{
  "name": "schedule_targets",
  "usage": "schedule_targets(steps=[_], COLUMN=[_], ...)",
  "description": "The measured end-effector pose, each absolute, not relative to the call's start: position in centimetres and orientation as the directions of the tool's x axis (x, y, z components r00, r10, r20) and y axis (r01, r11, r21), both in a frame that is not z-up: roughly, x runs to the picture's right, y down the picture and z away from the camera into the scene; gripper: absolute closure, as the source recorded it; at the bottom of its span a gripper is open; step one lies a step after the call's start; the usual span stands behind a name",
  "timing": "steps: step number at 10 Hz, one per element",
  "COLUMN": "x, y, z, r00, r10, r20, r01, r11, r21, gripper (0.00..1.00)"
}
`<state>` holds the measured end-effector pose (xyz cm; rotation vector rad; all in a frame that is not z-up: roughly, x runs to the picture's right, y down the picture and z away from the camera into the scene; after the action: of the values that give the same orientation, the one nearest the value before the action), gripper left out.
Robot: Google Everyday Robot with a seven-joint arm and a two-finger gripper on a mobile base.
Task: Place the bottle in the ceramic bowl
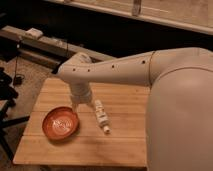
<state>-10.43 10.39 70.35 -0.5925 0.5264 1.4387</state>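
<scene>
The small whitish bottle point(101, 116) lies on its side on the wooden table point(125, 135), its cap pointing toward the front. The orange-red ceramic bowl point(60, 123), with a pale pattern at its centre, sits just left of the bottle and holds nothing. My gripper point(78, 105) hangs down from the wrist, above the bowl's far right rim and just left of the bottle. It holds nothing that I can see.
My large white arm point(150, 75) reaches across the table from the right and hides its right side. A dark stand point(7, 105) is beside the table's left edge. A low bench with a white box point(34, 33) stands behind.
</scene>
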Motion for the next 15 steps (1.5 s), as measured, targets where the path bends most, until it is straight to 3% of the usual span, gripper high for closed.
schedule_targets(steps=[3, 8, 15], x=[-9.2, -6.4, -6.1], y=[10.7, 13.0, 12.1], z=[72.6, 81.5, 84.0], r00=[0.092, 0.159, 0.22], r10=[0.744, 0.726, 0.727], r20=[-0.662, -0.669, -0.65], r01=[-0.994, -0.98, -0.973], r11=[0.028, 0.034, 0.113], r21=[-0.106, -0.195, -0.203], gripper=[0.35, 0.35, 0.35])
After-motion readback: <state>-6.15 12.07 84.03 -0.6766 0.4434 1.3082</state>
